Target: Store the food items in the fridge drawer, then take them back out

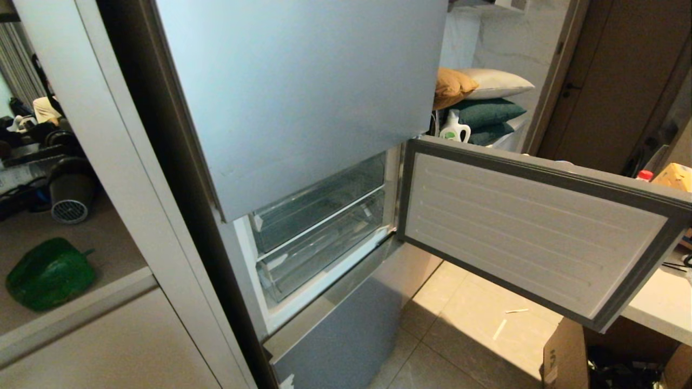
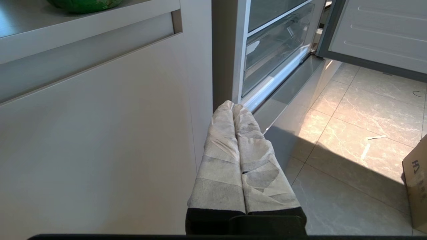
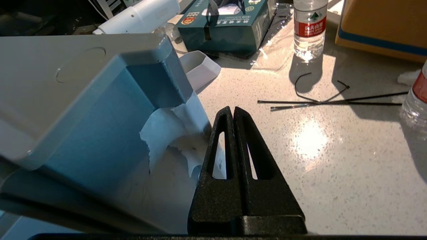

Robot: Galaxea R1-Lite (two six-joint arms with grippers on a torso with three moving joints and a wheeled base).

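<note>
Black right gripper (image 3: 233, 111), squeezed shut and holding nothing, hangs over the counter (image 3: 333, 166) beside the open fridge door (image 3: 83, 100) and might bump it, while the see-through fridge drawer (image 1: 324, 240) sits far left

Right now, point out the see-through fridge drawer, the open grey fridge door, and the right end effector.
See-through fridge drawer (image 1: 319, 246): head view, clear front wall.
Open grey fridge door (image 1: 532, 232): head view, white inner liner.
Right end effector (image 3: 232, 111): right wrist view, shut black fingertips.

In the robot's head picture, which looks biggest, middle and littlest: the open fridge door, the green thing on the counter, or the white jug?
1. Open fridge door, biggest by far.
2. Green thing.
3. White jug, littlest, though it stands farther back, so it may just look small.
</note>
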